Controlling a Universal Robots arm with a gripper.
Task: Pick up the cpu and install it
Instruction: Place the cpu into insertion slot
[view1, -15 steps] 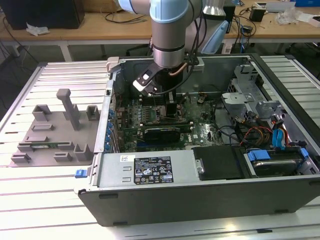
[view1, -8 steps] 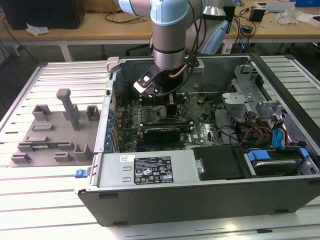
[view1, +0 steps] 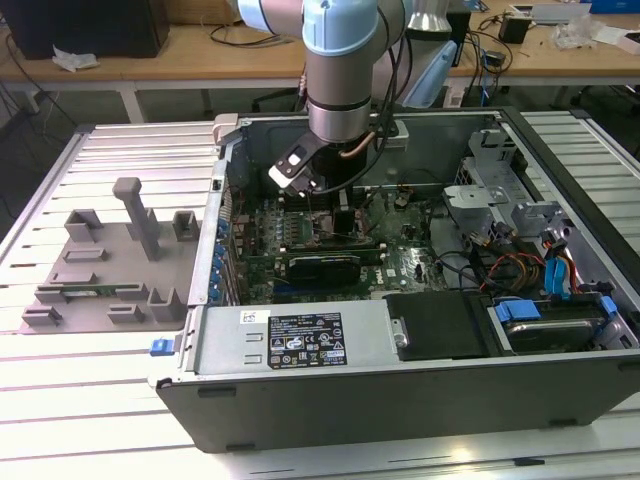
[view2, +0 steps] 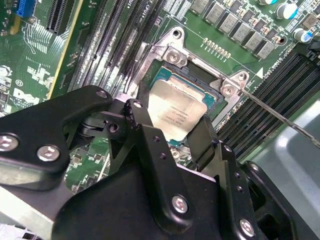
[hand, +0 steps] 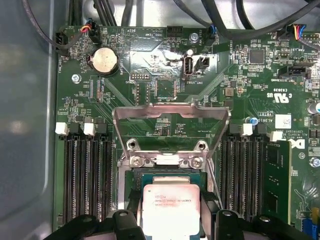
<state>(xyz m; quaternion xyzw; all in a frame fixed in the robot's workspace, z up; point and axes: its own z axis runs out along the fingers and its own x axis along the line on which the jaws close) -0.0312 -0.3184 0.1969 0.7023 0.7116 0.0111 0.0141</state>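
Pinched the cpu (view2: 176, 107) in the gripper (view2: 172, 127), with fingers (view2: 142, 132) against two opposite sides. Held it flat just over the open socket (hand: 165, 176), beside the raised plate (hand: 170, 112), between memory slots (hand: 85, 175), on the green board (hand: 250, 75) inside the case (view1: 400, 375).

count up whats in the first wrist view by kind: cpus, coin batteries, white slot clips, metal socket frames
cpu: 1
coin battery: 1
white slot clips: 4
metal socket frame: 1
total: 7
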